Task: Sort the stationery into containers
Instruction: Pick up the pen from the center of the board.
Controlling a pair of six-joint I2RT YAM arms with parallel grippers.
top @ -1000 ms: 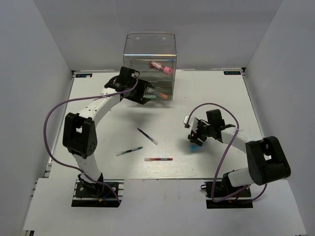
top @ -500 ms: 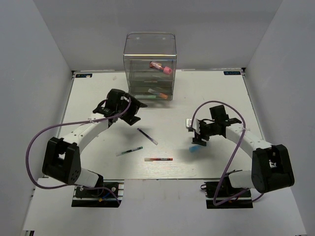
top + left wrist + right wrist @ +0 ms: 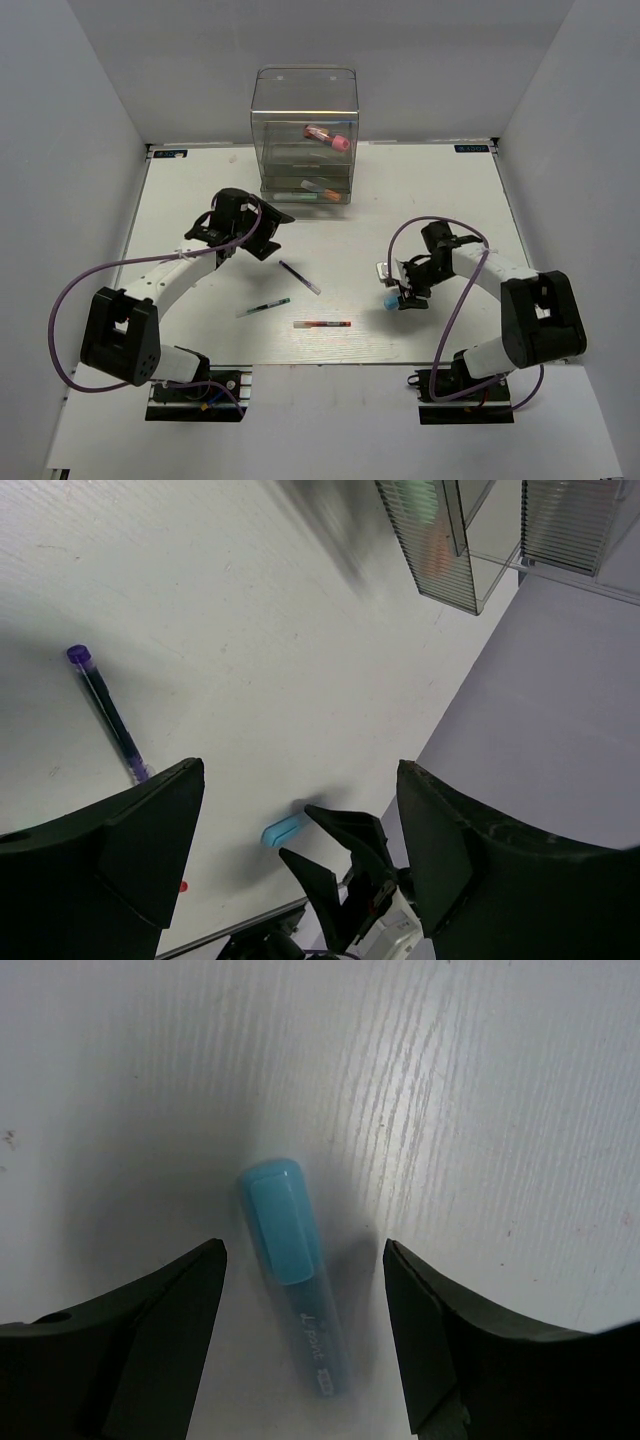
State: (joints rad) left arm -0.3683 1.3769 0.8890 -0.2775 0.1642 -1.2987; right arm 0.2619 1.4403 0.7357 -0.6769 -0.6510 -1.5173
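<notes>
Right wrist shows me the marker [image 3: 291,1261] between the spread fingers [image 3: 130,1350] of my right gripper [image 3: 302,1252]; my left gripper [image 3: 300,772] is wide too.

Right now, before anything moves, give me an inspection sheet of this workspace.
Surface: white table, matte, lightly grained.
Job's things: tall clear plastic drawer cabinet at the far edge, a fat red pink-capped tube inside; dark-and-white thin pen, green-and-black thin pen and red-and-black thin pen loose mid-table; short light-blue marker lying flat.
Clutter: nothing seen.
Grippers: left gripper open, empty; right gripper open, fingers either side of the light-blue marker, not touching it.
Cables: purple cables loop off both arms, clear of the pens.
Surroundings: plain grey walls on three sides.
</notes>
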